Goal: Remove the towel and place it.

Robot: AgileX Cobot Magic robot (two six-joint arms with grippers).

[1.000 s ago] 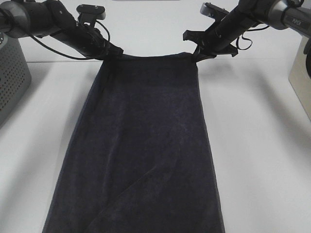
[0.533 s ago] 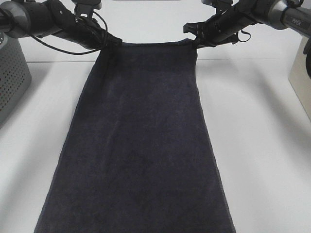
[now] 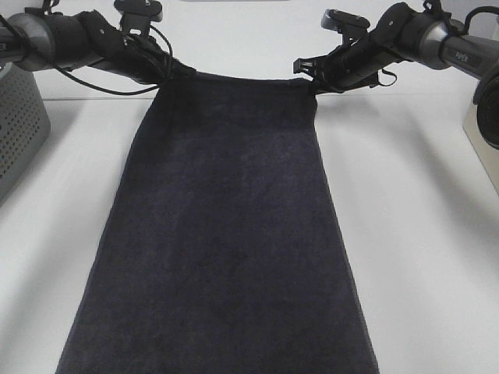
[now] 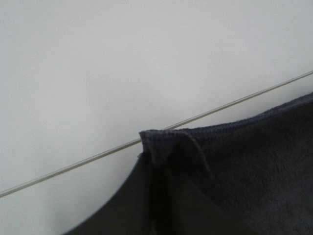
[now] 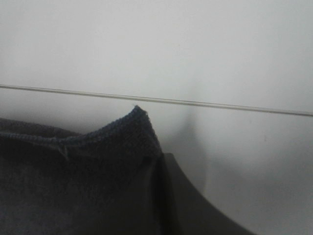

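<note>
1. While I watch through the high camera, the towel reads as a long rectangle of dark navy-black terry. Its nap is soft and matte.
2. It spreads down the middle of the smooth white table, nearly free of wrinkles. It looks wider toward the camera and runs out of the view's near edge.
3. Its far edge is pulled almost straight between the two pincers at the back of the table.
4. My left gripper is clamped on the far left corner. Its wrist camera shows the stitched hem folded over and poking past a smooth dark finger.
5. My right gripper is pinched closed on the far right corner. There a pointed tip of looped cloth stands up beside another dark finger.
6. A grey perforated bin sits at the left edge, well apart from the cloth.
</note>
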